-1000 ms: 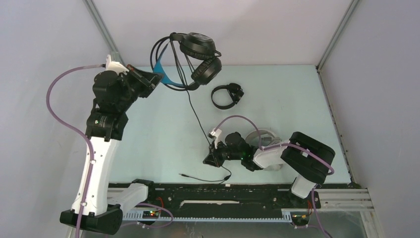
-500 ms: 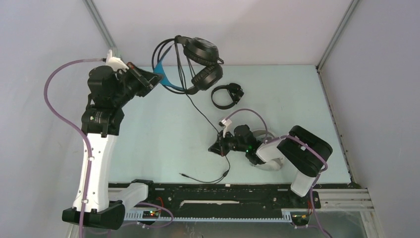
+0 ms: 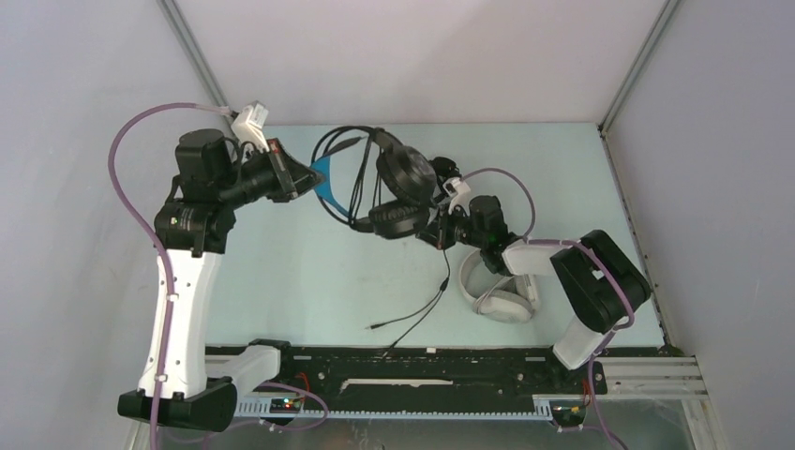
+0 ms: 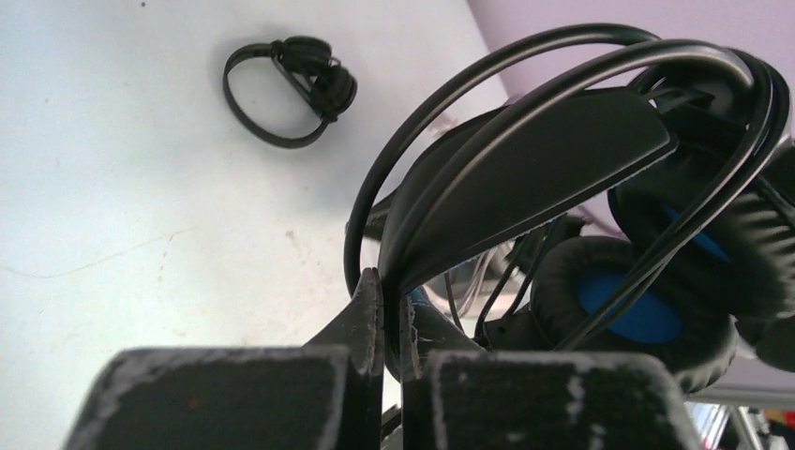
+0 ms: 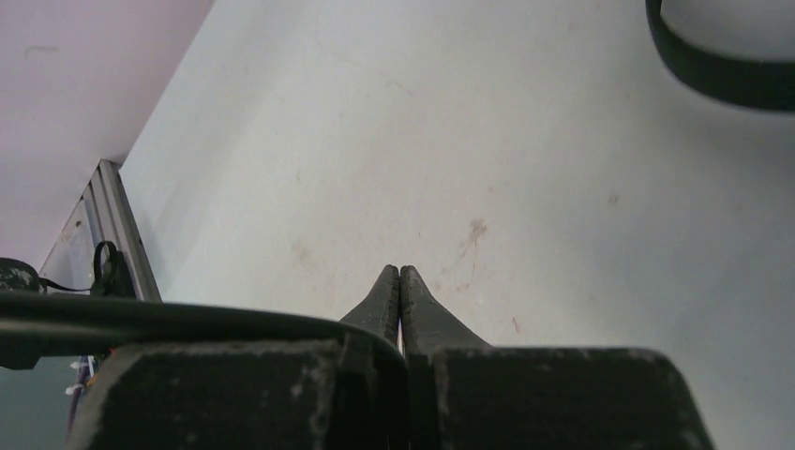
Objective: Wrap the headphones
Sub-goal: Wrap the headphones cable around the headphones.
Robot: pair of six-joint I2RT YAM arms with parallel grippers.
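My left gripper is shut on the headband of the bulky black headphones with blue lining. It holds them in the air over the far middle of the table, with cable loops around the band. My right gripper sits just right of the earcups, shut on their black cable. The cable hangs down to a plug near the front rail. The white headphones lie under the right arm. The small black headset lies on the table.
The pale table is walled on the left, back and right. A black rail runs along its near edge. A dark curved band crosses the top right corner of the right wrist view.
The left arm swung the black headphones from the back wall down toward the table's middle. The right gripper closed on the cable and carried it from the near centre up beside the earcups.
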